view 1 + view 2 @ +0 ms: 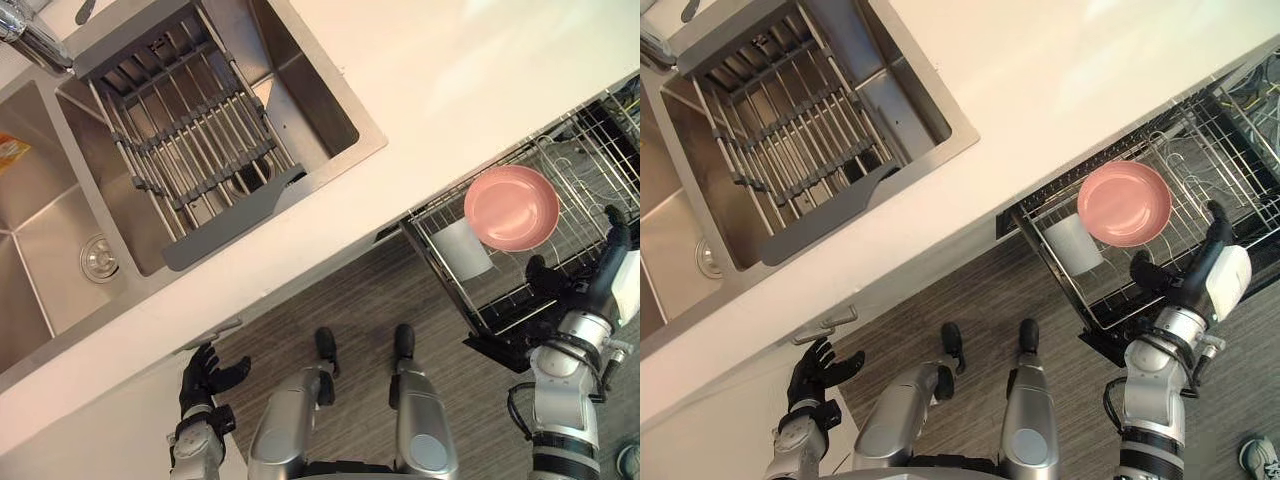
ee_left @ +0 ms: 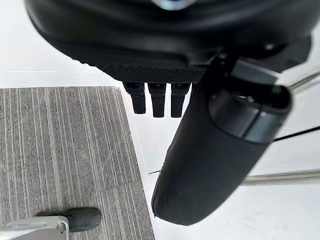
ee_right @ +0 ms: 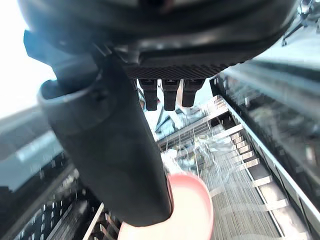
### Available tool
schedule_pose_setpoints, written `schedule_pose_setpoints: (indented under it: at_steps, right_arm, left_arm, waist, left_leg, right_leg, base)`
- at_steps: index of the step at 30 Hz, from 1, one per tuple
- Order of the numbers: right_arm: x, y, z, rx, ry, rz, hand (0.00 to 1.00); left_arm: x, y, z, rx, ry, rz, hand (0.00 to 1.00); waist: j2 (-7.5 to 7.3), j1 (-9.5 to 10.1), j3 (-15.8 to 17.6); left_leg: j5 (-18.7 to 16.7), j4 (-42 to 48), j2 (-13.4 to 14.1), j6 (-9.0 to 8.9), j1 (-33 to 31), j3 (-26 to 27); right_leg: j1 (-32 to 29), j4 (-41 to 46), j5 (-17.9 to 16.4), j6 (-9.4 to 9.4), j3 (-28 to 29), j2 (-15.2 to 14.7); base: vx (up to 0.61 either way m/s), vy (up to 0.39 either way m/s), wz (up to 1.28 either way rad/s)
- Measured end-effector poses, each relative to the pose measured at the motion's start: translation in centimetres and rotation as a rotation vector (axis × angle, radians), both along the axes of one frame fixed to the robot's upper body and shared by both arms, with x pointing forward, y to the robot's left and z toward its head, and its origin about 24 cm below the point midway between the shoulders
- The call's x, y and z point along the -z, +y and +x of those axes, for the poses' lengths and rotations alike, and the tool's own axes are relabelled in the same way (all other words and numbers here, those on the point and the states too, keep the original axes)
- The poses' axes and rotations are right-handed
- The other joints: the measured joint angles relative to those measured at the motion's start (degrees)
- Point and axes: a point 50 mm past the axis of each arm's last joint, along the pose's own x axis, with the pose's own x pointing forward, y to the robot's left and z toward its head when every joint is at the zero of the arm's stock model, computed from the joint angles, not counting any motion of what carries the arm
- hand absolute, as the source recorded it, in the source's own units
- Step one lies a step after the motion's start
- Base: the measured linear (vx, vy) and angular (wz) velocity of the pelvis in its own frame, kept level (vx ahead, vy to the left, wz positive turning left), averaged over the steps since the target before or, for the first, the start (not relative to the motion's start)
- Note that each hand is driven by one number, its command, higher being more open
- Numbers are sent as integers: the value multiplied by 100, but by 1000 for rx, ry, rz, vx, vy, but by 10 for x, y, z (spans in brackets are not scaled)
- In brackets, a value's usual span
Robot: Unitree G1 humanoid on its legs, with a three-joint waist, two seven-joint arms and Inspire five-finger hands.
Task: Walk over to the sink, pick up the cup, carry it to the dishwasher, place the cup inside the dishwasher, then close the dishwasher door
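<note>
A white cup (image 1: 462, 250) lies in the pulled-out dishwasher rack (image 1: 500, 310) at the right, beside a pink bowl (image 1: 511, 208). My right hand (image 1: 592, 268) hovers just right of the bowl over the rack, open, fingers straight and thumb spread, holding nothing. In the right wrist view the thumb (image 3: 115, 145) stands before the pink bowl (image 3: 192, 210) and the rack's wires (image 3: 240, 150). My left hand (image 1: 205, 375) hangs open low at the left, near the cabinet front below the counter.
A double steel sink (image 1: 300, 60) with a grey roll-up drying rack (image 1: 190, 140) and a faucet (image 1: 30, 35) sits upper left. The white countertop (image 1: 480, 80) runs between sink and dishwasher. A drawer handle (image 1: 215, 333) juts out by the left hand.
</note>
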Motion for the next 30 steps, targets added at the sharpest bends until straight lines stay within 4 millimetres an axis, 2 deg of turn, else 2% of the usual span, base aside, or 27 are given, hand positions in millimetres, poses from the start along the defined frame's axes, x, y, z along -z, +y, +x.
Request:
schedule_pose_setpoints:
  at_steps: [3, 5, 8, 13, 16, 24, 26, 30]
  right_arm:
    - [-2, -2, -13, 21, -70, 52, 90]
    - [5, -8, -28, 55, -97, 116, 90]
    - [12, -14, -40, 85, -117, 180, 90]
    - [42, -26, -62, 133, -180, 459, 90]
    - [62, -28, -68, 138, -210, 627, 90]
    - [82, -27, -68, 31, -359, 918, 90]
    - [87, -23, -59, -33, -420, 1014, 90]
    - [93, -20, -45, -54, -536, 1135, 90]
  left_arm:
    - [-1, 0, 1, 1, -7, -1, 90]
    - [-2, -3, 2, -11, -16, -20, 90]
    - [-1, -6, 3, -21, -21, -36, 90]
    - [0, -3, 0, -42, -4, -45, 90]
    - [1, 1, -2, -66, 3, -49, 90]
    - [1, 3, -1, -85, -1, -69, 90]
    - [1, 3, 0, -76, -2, -72, 90]
    - [1, 6, 0, -69, 5, -67, 90]
  waist:
    - [-97, -6, 3]
    - [-163, 3, -29]
    - [-189, 4, -44]
    - [-267, 50, -91]
    - [-320, 57, -122]
    - [-331, 198, -137]
    - [-334, 243, -153]
    - [-343, 259, -167]
  left_leg:
    - [-3, -28, 9, -5, 58, 16]
    - [-13, -35, 13, -18, 108, 22]
    - [-26, -29, 22, -34, 134, 45]
    - [-198, 147, 158, -105, 146, 123]
    - [-325, 289, 241, -165, 129, 154]
    - [-445, 485, 423, -208, 106, 399]
    - [-446, 504, 427, -212, 125, 400]
    - [-446, 505, 421, -213, 124, 396]
  right_leg:
    - [45, -14, -1, 1, 7, 9]
    - [106, -24, -6, 2, 1, 9]
    - [130, -24, -9, 4, 7, 10]
    - [176, 54, -76, -35, 30, 71]
    - [176, 178, -169, -64, 26, 118]
    - [174, 299, -307, -105, 39, 195]
    - [166, 343, -353, -112, 16, 190]
    - [152, 343, -354, -112, 33, 187]
  base:
    - [0, -1, -1]
    - [0, 0, 0]
    - [0, 0, 0]
    - [-4, -12, -6]
    - [5, -9, -1]
    - [33, -21, -2]
    - [45, -12, 5]
    - [12, -1, -2]
